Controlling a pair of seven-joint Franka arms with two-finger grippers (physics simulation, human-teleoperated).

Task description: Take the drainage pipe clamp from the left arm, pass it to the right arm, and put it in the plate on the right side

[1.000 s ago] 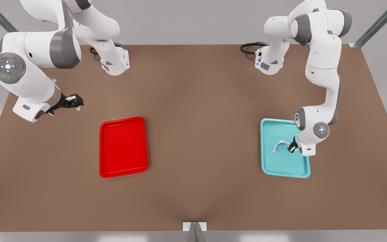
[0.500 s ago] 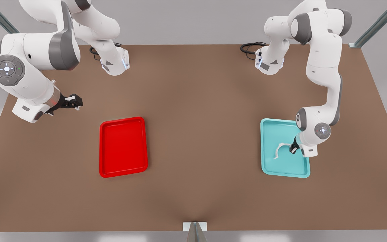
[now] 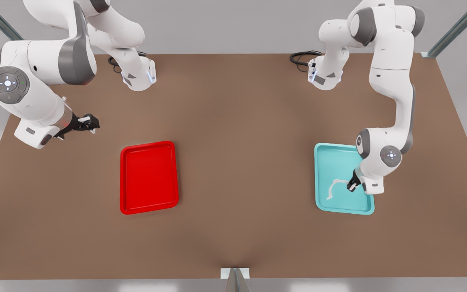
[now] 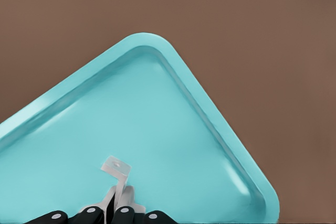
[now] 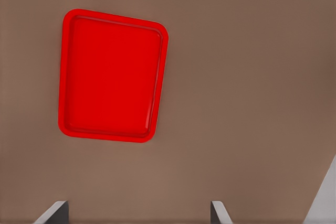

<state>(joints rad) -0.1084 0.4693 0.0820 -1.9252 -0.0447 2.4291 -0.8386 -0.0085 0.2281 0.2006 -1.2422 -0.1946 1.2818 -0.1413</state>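
Left gripper (image 3: pixel 352 186) pinching clamp (image 3: pixel 333 187), lower right, over teal tray (image 3: pixel 341 205); right gripper (image 3: pixel 89 123) wide, waiting upper left. Next: lift, carry to centre for handover.

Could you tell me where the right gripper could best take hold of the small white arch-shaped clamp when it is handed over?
Probably the free foot of the small white arch-shaped clamp, approached from the front view's left. The left gripper, shut on the other end above the teal tray, leaves that end open. The right gripper waits open beyond the red tray.
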